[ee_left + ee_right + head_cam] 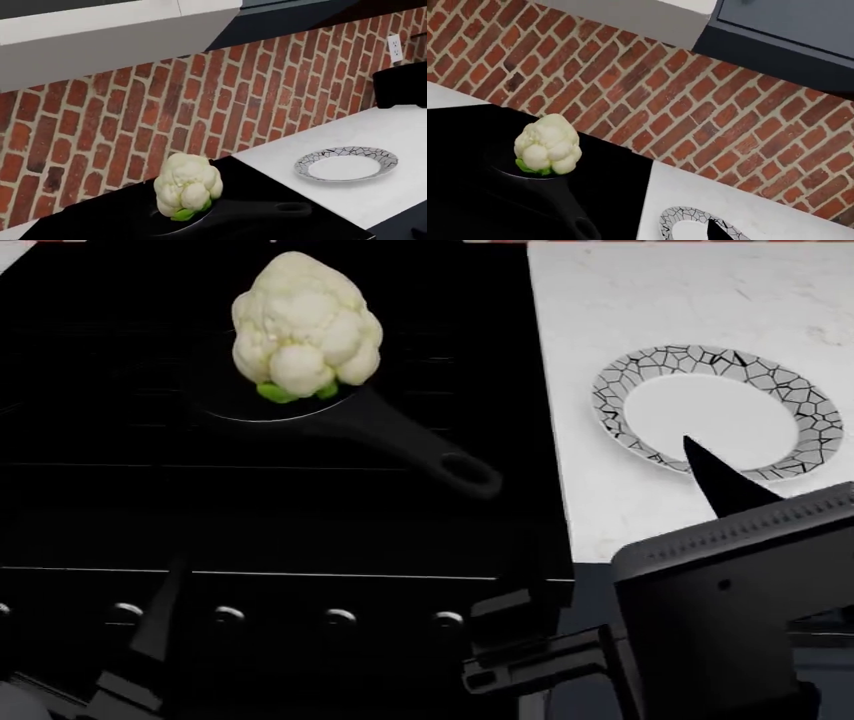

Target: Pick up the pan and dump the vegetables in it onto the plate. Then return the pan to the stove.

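Observation:
The black pan [395, 443] sits on the stove [267, 525], its handle pointing toward the front right. The cauliflower [306, 325] stands upright in it. The plate [721, 410] lies bare on the white counter to the stove's right. My right gripper [707, 490] hovers low at the front right; one pointed finger [711, 475] overlaps the plate's near rim, and it also shows in the right wrist view [715, 231]. The jaws look open and empty. My left gripper [163, 615] is a dim shape over the knobs. Both wrist views show the cauliflower [187, 185] [548, 145] and plate [347, 164] [684, 222].
Silver-tipped knobs [338, 618] line the stove's front. The white counter [641, 300] runs right of the stove. A brick wall [200, 100] stands behind, with a white hood [100, 35] above and an outlet [395, 47] at the right.

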